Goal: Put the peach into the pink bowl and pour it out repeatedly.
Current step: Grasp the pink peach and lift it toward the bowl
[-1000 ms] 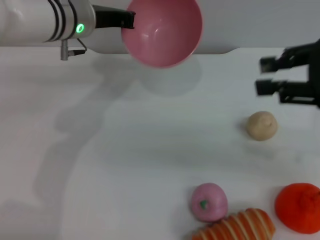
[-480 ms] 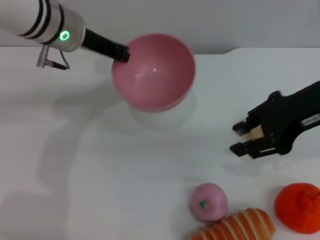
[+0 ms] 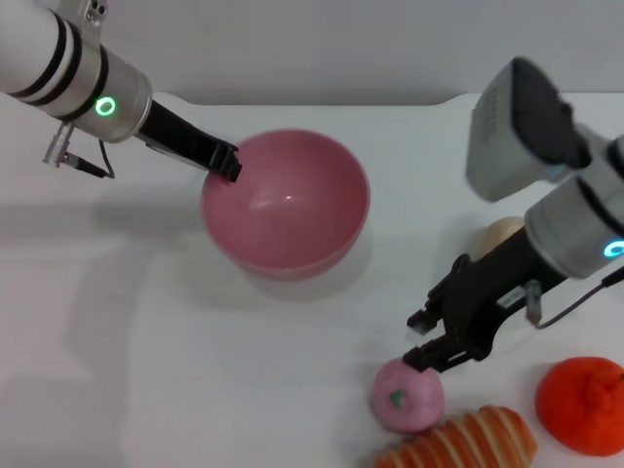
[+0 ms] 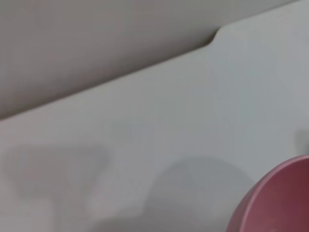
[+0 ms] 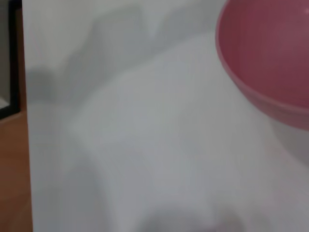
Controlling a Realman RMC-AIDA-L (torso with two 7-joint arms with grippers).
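- Pink bowl (image 3: 285,203): held in the air above white table (image 3: 146,370), empty; left gripper (image 3: 227,162) clamped on its rim.
- Peach (image 3: 408,394): on table, outside bowl, beside striped bread (image 3: 458,444).
- Right gripper (image 3: 426,339): fingers spread, just above peach.

Glossy pink bowl (image 3: 286,203), dusty-pink peach (image 3: 407,394) with a green mark, orange-red fruit (image 3: 581,405), beige ball (image 3: 497,237), striped orange bread (image 3: 462,444), white counter (image 3: 195,370).

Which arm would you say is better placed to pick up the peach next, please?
The right. Its tool hangs open just above the peach, while the left tool is shut on the rim of the pink bowl, farther off across the table.
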